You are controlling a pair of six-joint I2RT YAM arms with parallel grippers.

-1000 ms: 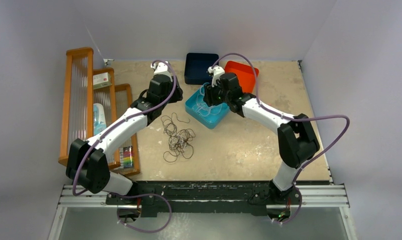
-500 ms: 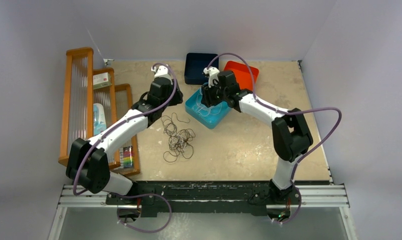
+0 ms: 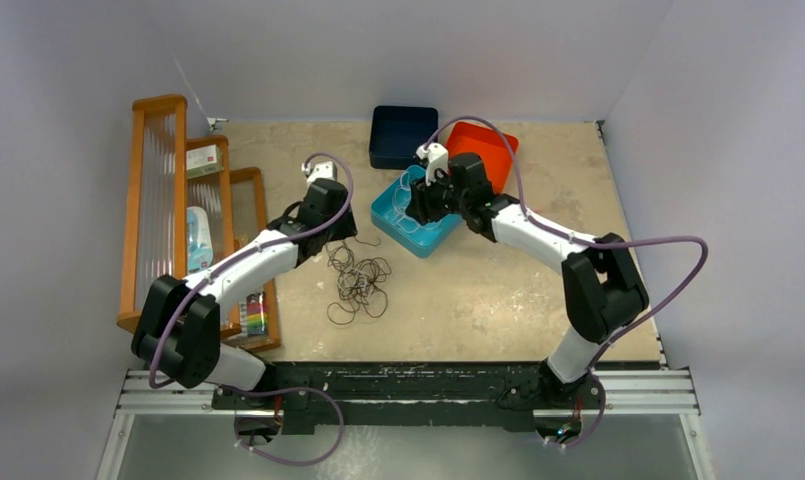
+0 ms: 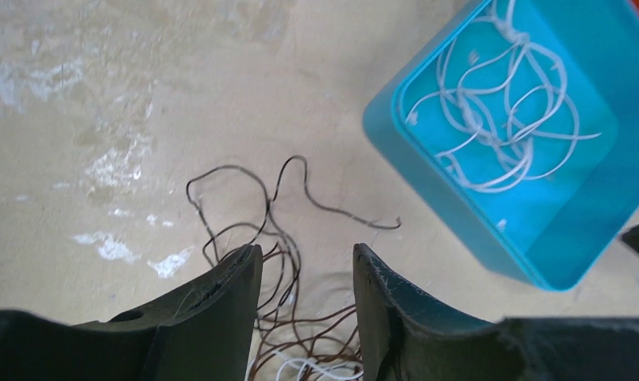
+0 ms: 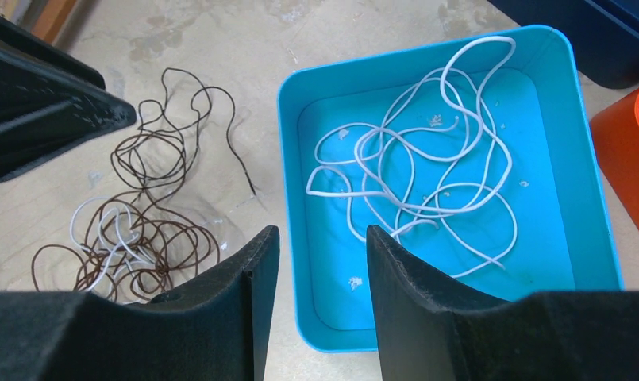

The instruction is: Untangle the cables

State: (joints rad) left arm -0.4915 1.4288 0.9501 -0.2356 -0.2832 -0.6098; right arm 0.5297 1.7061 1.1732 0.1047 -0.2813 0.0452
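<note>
Nearest the arm bases, on the bare counter [image 3: 478,290], lies a loose tangle of dark cables [image 3: 356,275]. These are brown-black loops piled over one another, with a thin white strand [image 5: 102,222] wound through the near part of the heap. One dark end runs out of the far side of the pile toward the blue tray [image 3: 393,222] and stops short of its wall.

The left hand [image 4: 304,254] hangs over the far end of that tangle. Its two fingers stand moderately apart with nothing between them, and the dark loops show through the gap. The tips do not touch the cables.

A little farther back and to the right, the right hand [image 5: 320,238] hovers over the near-left rim of the blue tray. Its fingers are also moderately apart and empty — the tray's rim and floor show between them.

Inside the tray lie the white cables [image 5: 427,167], a flat bundle of crossing loops that stays wholly within the walls.

Beyond the blue tray sit a navy box [image 3: 402,135] and, to its right, an orange tray [image 3: 488,145], which is just beside the blue tray's far corner. Along the counter's left edge stands a wooden rack [image 3: 158,200] with a few small packages in its slots.
</note>
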